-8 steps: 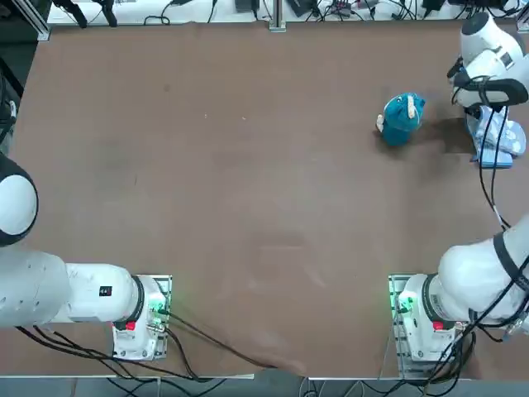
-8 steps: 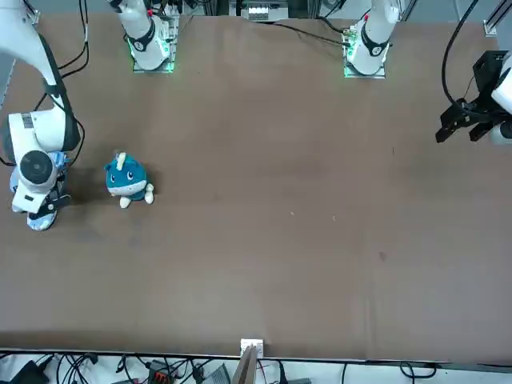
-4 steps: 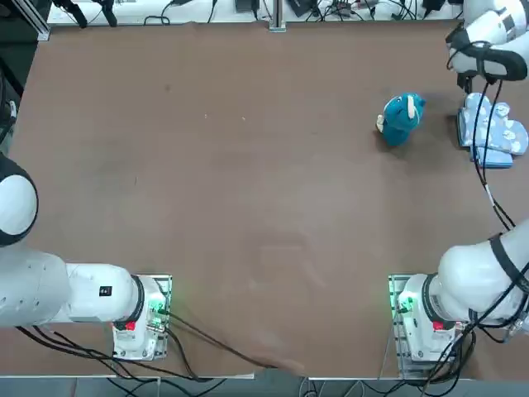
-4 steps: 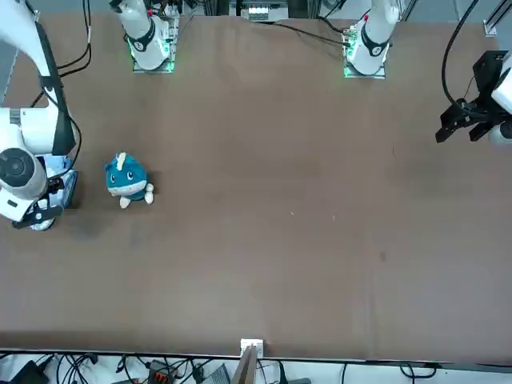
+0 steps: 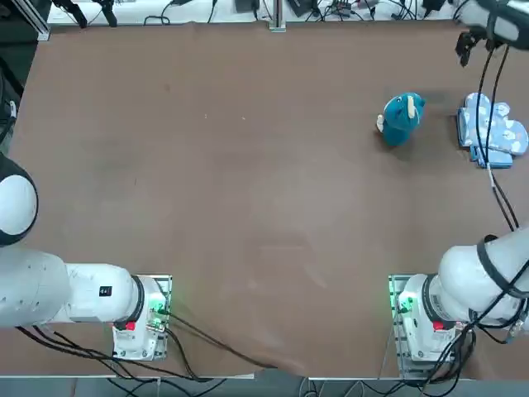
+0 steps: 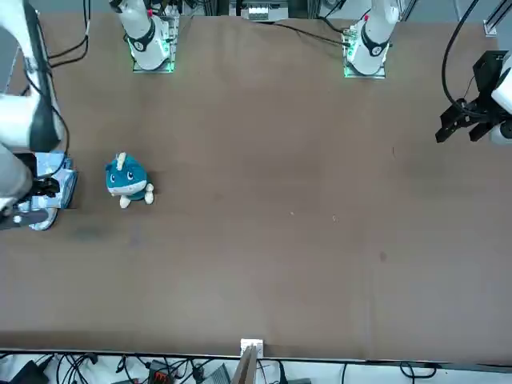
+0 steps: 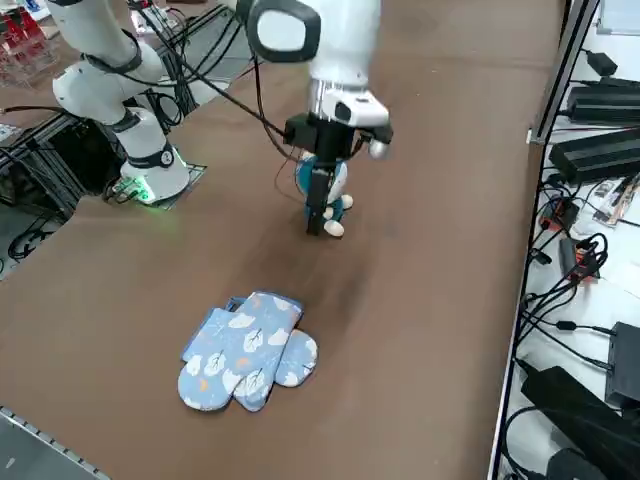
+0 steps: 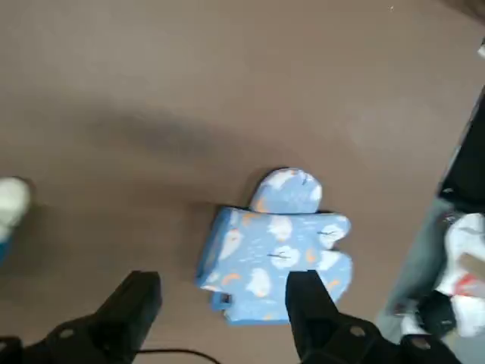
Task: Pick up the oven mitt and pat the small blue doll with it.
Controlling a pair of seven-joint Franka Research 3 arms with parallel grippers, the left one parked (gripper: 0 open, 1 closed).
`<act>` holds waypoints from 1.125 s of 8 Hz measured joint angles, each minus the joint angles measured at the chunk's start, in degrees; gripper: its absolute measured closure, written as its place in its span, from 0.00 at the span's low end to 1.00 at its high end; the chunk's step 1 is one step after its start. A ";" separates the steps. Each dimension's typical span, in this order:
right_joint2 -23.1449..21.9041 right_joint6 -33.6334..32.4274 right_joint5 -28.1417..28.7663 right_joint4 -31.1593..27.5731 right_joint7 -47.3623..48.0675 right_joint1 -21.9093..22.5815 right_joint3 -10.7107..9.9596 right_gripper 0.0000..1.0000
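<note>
Right side view: two pale blue padded fabric oven mitts with white blotches (image 7: pixel 240 352), overlapping on the brown surface (image 7: pixel 420 300), long axes slanting, rounded ends toward the robot's right; one small teal-blue plush doll (image 5: pixel 401 118), well apart. One black two-fingered right pincer (image 8: pixel 223 322), fingers apart, above the surface.

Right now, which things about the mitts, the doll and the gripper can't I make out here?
- Right gripper: its fingertips in the front view, cut off or lost among dark parts at the arm's edge.
- Oven mitts: the underside of the pile, against the table in every view.
- Small blue doll: part of its body in the right side view, behind the gripper; most of it in the right wrist view, cut off by the edge.
</note>
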 joint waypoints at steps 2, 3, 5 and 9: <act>-1.18 -5.18 7.81 5.66 -0.24 -0.01 0.01 0.00; -1.26 -6.95 10.23 7.62 -0.24 0.01 0.06 0.00; -1.29 -10.11 17.12 12.10 -0.18 0.17 0.19 0.00; -3.15 -17.44 20.99 18.31 0.34 2.11 0.60 0.00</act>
